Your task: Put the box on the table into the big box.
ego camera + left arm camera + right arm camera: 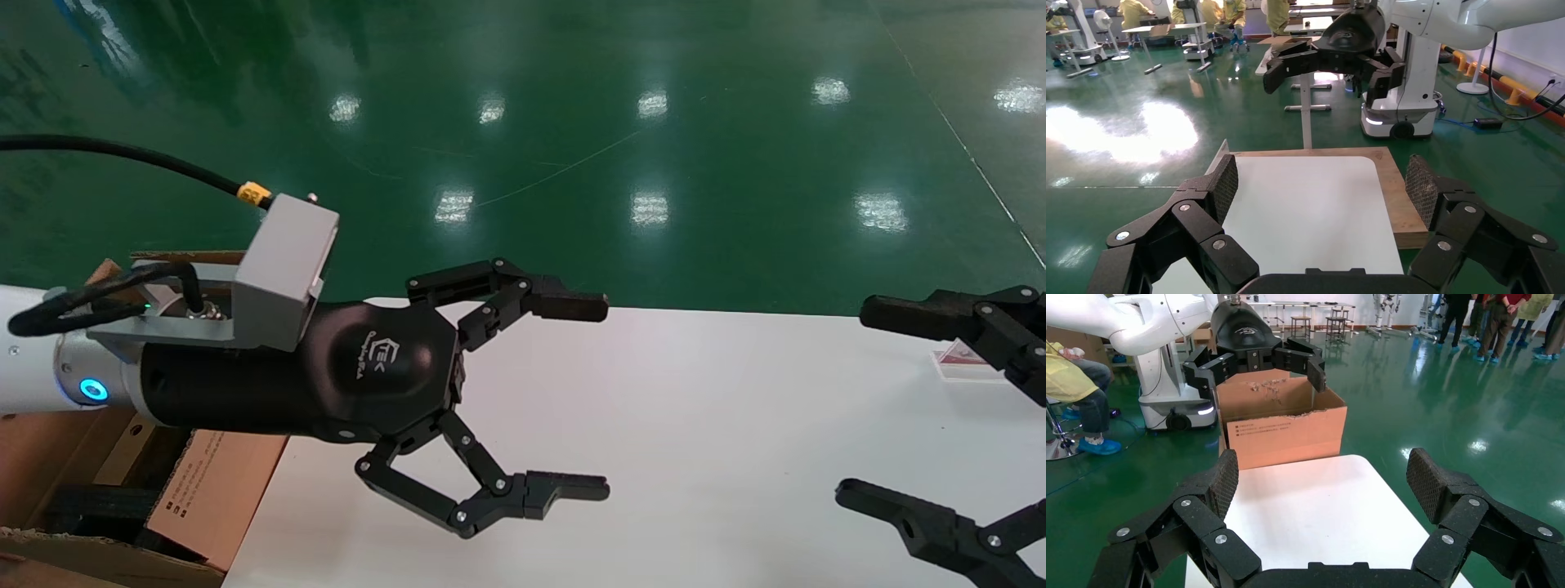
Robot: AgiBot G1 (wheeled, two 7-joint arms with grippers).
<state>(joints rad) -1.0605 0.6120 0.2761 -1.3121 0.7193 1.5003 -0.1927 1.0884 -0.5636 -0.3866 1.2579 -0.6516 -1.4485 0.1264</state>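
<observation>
Big box (pixel 208 490): lower left of the head view, beside the table's left edge; brown corrugated flaps stand upright, one bearing small black print, with dark padding visible inside.
Left gripper (pixel 584 396): centre-left of the head view, hovering above the table; jaws spread wide apart, nothing between them.
Left gripper pads (pixel 1225 187): mesh-textured faces, seen in the left wrist view framing bare tabletop only.
Table (pixel 695 425): white, smooth surface filling the centre and lower right of the head view.
The box: its location cannot be told for certain from these frames.
Small item: red and white, at the right of the head view, lying on the table, partly hidden by the right gripper; too small in view to tell whether it is the box.
Right gripper (pixel 850 400): right edge of the head view, above the table; jaws wide open, empty.
Handling, judged: a small box should be light and fairly stiff; shiny tape may slip, so bare cardboard on the long sides, near mid-length, looks the better hold.
</observation>
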